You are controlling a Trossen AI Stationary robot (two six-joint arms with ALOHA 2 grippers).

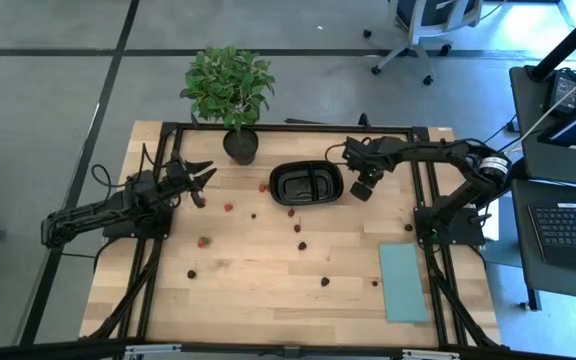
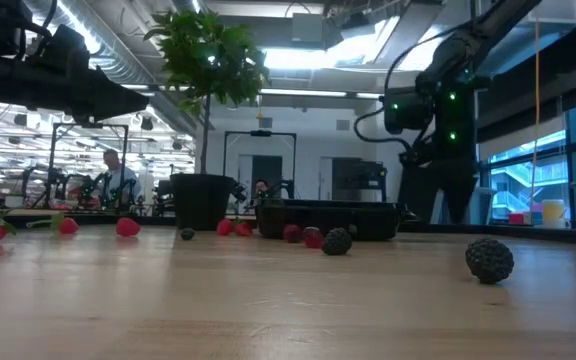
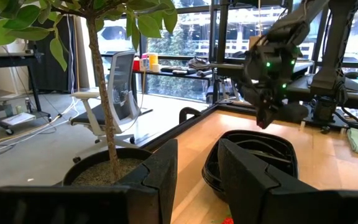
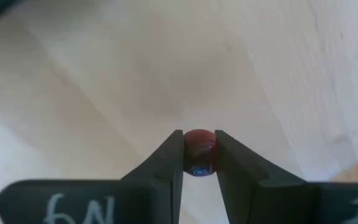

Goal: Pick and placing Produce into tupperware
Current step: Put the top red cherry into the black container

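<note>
A small red berry (image 4: 199, 154) is being pinched between the fingers of the right gripper (image 1: 364, 186), just right of the black tray (image 1: 306, 183). It is round and glossy, gripped only at its sides, so it is judged liable to slip or be crushed before it is carried over the rim. The tray is shallow, shiny plastic with two compartments. Other berries (image 1: 203, 241), red and dark, bumpy, are lying scattered on the pale wooden table (image 1: 268, 290). The left gripper (image 1: 200, 185) is being held part open, empty, beside the potted plant (image 1: 230, 90).
</note>
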